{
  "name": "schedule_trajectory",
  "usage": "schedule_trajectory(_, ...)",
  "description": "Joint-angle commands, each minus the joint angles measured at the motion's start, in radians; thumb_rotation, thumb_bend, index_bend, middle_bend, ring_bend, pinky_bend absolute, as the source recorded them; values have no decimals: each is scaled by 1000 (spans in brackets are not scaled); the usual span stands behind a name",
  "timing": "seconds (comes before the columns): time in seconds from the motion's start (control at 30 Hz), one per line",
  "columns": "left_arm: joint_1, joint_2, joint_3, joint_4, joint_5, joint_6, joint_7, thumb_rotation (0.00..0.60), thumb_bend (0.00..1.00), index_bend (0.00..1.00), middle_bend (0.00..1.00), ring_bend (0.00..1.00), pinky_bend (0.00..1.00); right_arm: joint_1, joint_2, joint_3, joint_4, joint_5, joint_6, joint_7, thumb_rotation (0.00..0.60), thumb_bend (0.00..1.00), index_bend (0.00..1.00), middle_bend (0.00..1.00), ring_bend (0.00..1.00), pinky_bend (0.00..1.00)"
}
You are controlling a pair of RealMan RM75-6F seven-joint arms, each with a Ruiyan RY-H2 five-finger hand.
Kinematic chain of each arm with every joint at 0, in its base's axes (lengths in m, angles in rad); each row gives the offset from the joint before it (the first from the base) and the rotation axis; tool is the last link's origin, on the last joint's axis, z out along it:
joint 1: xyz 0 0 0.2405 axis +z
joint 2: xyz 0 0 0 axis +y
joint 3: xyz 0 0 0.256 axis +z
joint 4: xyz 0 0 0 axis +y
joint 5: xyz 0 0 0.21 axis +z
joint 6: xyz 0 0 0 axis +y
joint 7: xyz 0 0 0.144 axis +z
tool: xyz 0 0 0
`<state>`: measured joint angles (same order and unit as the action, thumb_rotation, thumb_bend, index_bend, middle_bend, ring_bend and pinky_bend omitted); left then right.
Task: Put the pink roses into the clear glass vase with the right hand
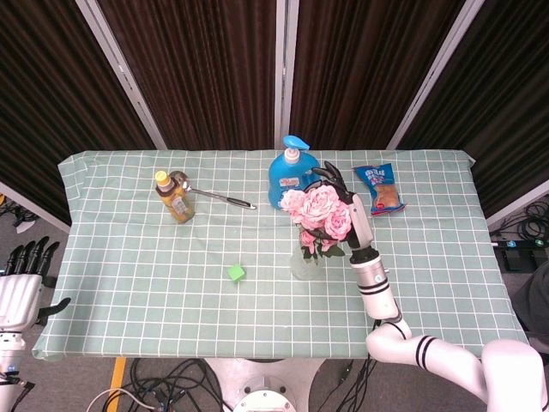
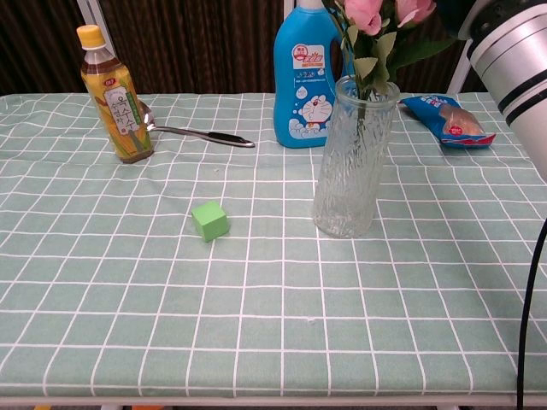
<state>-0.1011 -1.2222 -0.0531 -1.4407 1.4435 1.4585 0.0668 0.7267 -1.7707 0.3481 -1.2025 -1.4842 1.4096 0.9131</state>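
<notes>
The pink roses [image 1: 316, 209] stand in the clear glass vase [image 1: 304, 263] near the table's middle. My right hand [image 1: 341, 196] is behind and right of the blooms, its dark fingers curled round the bunch just above the vase's mouth. In the chest view the green stems [image 2: 362, 109] reach down inside the vase [image 2: 352, 171], with leaves and blooms [image 2: 376, 12] above its rim and my right wrist [image 2: 513, 60] at the upper right. Off the table's lower left corner, my left hand [image 1: 22, 276] hangs with fingers spread, holding nothing.
Just behind the vase stands a blue detergent bottle [image 1: 292, 178]. A tea bottle [image 1: 174, 197] and a metal spoon [image 1: 214, 196] are at the back left. A green cube [image 1: 237, 273] lies left of the vase, and a snack bag [image 1: 381, 189] at the back right.
</notes>
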Motion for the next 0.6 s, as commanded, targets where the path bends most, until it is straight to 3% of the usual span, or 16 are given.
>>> schedule_trajectory(0.03, 2, -3, 1, 6, -2, -1, -5, 600, 0, 81, 0, 0, 64, -4, 7, -20, 6, -9, -13, 5, 600, 88, 435, 496, 111, 0)
schedule_trajectory(0.2, 1, -2, 0, 9, -1, -3, -7, 600, 0, 82, 0, 0, 63, -7, 33, -51, 1, -27, -40, 15, 600, 28, 291, 376, 25, 0)
schedule_trajectory(0.37, -5, 1, 1, 7, 14, -1, -15, 600, 0, 81, 0, 0, 63, -7, 90, -100, -16, -62, -81, -19, 600, 0, 47, 157, 0, 0)
schedule_trajectory(0.5, -7, 3, -1, 2, 16, 0, -14, 600, 0, 82, 0, 0, 63, -21, 127, -109, -47, -59, -85, -13, 600, 0, 0, 49, 0, 0)
schedule_trajectory(0.6, -7, 4, -1, -1, 17, 1, -10, 600, 0, 82, 0, 0, 63, -35, 147, -106, -60, -56, -68, -8, 600, 0, 0, 30, 0, 0)
